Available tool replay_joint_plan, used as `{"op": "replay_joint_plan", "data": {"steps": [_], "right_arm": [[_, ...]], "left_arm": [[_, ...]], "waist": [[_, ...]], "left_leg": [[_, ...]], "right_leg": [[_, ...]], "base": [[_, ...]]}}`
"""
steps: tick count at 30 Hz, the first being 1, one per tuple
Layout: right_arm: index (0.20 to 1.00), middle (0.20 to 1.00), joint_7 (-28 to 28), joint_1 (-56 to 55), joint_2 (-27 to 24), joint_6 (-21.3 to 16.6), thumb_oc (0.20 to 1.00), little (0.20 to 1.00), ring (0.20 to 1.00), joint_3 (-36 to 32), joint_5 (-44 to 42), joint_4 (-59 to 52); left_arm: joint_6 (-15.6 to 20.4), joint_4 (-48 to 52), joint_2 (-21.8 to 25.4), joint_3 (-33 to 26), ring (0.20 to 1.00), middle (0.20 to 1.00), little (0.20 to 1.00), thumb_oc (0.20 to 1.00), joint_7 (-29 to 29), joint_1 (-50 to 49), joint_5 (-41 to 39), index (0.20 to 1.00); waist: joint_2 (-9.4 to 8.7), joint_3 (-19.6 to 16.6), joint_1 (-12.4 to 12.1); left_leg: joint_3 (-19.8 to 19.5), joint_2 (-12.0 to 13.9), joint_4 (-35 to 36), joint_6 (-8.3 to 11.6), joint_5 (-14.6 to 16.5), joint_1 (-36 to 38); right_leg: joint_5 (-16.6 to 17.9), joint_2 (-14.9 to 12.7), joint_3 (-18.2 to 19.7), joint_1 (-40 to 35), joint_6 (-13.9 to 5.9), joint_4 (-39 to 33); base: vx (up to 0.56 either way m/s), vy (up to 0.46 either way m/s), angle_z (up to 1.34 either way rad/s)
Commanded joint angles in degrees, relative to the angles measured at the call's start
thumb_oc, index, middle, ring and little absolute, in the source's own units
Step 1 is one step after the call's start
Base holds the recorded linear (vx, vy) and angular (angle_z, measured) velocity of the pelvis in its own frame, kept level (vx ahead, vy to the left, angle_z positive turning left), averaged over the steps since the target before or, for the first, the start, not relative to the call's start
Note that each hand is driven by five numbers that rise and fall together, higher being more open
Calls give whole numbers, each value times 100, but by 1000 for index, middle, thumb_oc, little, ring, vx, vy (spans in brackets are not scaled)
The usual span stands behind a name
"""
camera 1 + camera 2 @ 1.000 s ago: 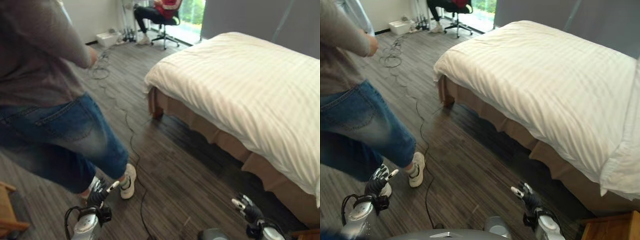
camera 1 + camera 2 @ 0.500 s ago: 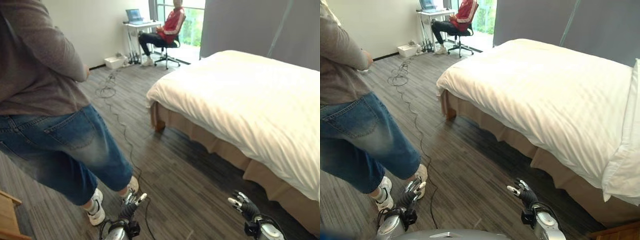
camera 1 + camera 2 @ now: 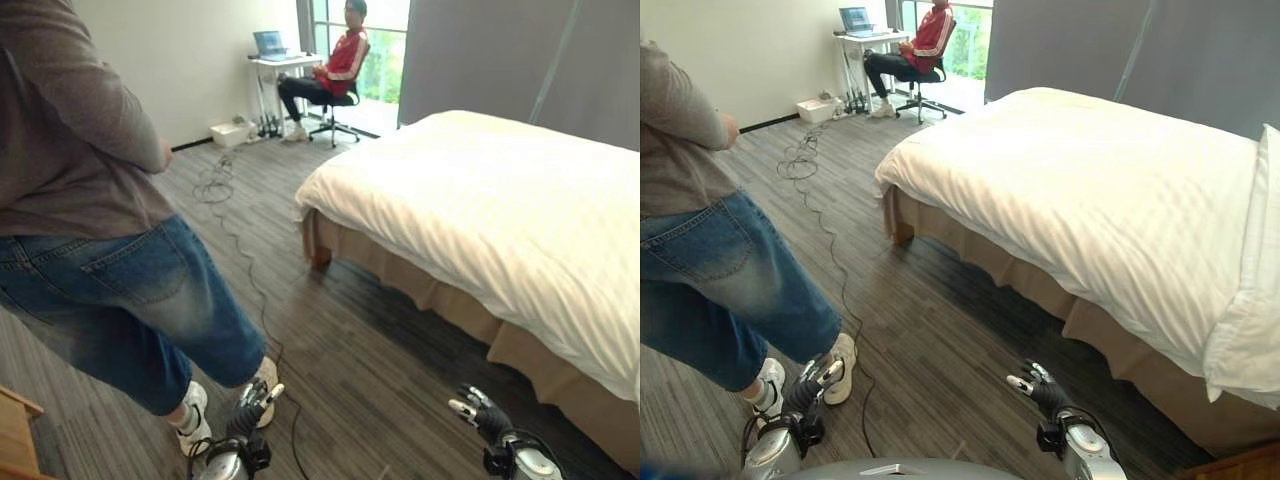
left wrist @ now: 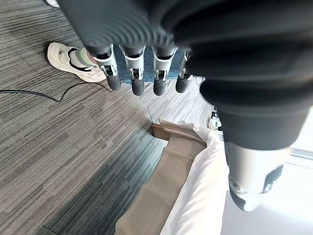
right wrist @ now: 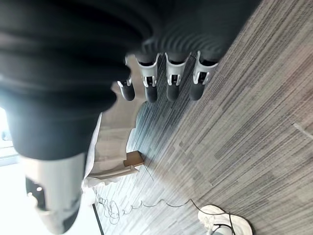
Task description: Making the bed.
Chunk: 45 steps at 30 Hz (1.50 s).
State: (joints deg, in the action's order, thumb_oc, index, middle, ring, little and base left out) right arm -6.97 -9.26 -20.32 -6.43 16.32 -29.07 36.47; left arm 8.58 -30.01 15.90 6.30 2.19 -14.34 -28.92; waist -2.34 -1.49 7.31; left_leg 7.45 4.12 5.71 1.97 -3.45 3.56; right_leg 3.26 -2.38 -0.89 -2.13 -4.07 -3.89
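Observation:
A bed with a white striped duvet and a tan skirt stands to the right, a white pillow at its near right end. My left hand hangs low over the wood floor, fingers straight and relaxed, holding nothing. My right hand hangs low beside the bed's near side, fingers likewise straight and empty. Both hands are apart from the bedding.
A person in jeans and a grey top stands close on my left, a white shoe near my left hand. A black cable trails across the floor. Another person sits on an office chair by a desk with a laptop.
The camera has tilted up, showing more of the far room. The standing person kept their feet in place, while my left hand shifted. Both hands stay low and open.

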Motion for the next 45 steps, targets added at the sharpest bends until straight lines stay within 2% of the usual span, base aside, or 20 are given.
{"op": "replay_joint_plan", "data": {"steps": [1, 15, 22, 31, 45], "right_arm": [[1000, 1000, -113, 341, 74, -168, 1000, 1000, 1000, 114, 19, -303], [1000, 1000, -7, 235, 174, -111, 1000, 1000, 1000, 206, -75, -326], [1000, 1000, 371, 182, 176, -333, 1000, 1000, 1000, -37, 329, -450], [1000, 1000, 140, 261, 145, -166, 1000, 1000, 1000, 291, 375, -307], [1000, 1000, 138, 301, 104, -200, 1000, 1000, 1000, 339, 531, -299]], "left_arm": [[167, 214, 138, -20, 1000, 1000, 1000, 1000, -8, 226, -44, 1000], [114, 98, 81, 160, 1000, 1000, 1000, 1000, 84, 222, -169, 1000], [134, 67, -11, 182, 1000, 1000, 1000, 1000, 166, 147, -239, 1000], [113, 50, 34, 302, 1000, 1000, 1000, 1000, 87, 217, -194, 1000], [121, -110, 12, 281, 1000, 1000, 1000, 1000, 78, 242, -158, 1000]], "waist": [[-27, 239, -95], [-83, 239, -96], [-43, 241, -29], [-101, 240, -92], [-136, 276, -124]], "left_leg": [[11, -303, -71, -314, 467, 287], [51, -279, -71, -315, 523, 360], [108, -268, -71, -324, 553, 417], [84, -262, -71, -318, 568, 467], [86, -264, -71, -331, 574, 512]], "right_leg": [[376, -346, -20, 381, -408, 503], [307, -346, -3, 311, -418, 447], [294, -328, 56, 299, -425, 448], [243, -325, 52, 231, -431, 445], [237, -333, 93, 214, -441, 477]], "base": [[17, 13, -4], [10, 1, -1], [18, 16, -6], [0, 0, 0], [0, 0, 0]]}}
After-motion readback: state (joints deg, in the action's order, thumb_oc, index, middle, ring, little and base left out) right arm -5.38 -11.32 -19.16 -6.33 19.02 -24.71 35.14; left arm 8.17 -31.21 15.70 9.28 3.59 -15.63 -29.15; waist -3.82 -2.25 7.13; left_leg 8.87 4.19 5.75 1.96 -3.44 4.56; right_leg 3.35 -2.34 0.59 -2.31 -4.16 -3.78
